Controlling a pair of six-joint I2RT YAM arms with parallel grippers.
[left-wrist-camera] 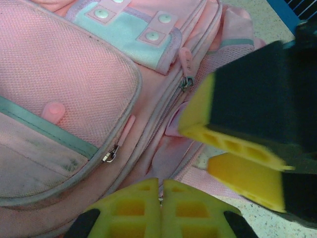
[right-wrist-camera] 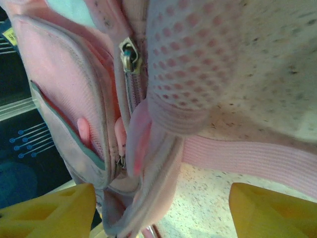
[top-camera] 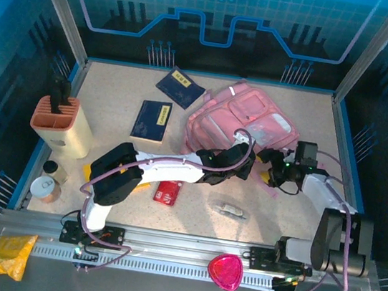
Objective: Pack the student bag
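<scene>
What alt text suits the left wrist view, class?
A pink student bag lies close below, zip pulls beside its mesh pocket. The left claw sits shut at the bottom edge; the right claw stands open at right.

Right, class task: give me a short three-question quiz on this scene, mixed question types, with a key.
1. True or false: the left pincer is shut.
2. How many dark blue books lie left of the student bag in the top view? A one, B two, C four.
3. Fill in: the jaws of the right pincer stand ___.
Key: 1 true; 2 B; 3 open.
</scene>
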